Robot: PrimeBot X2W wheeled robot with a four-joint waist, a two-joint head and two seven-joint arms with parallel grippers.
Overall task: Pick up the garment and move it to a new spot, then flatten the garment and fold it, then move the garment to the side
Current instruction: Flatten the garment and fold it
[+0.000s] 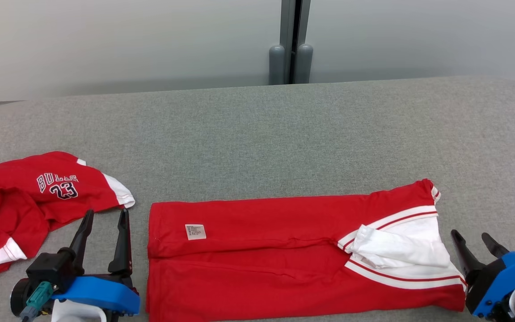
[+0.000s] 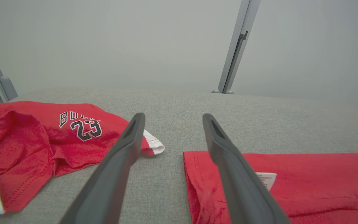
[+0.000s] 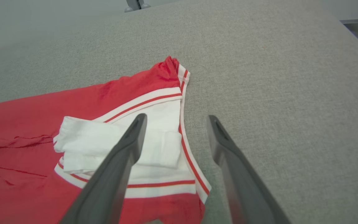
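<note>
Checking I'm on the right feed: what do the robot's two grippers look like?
The left gripper and right gripper match: two long, dark, tapering fingers, slotted near the tip, on a black base and bright blue housing. A teal connector with a grey cable sits by the left one's base, beside a white forearm cover.

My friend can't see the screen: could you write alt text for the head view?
A red garment, folded into a long strip with white trim at its right end, lies on a grey table. The left fingers and right fingers stand open and empty at its two ends. A crumpled red jersey marked 23 lies to the left.
</note>
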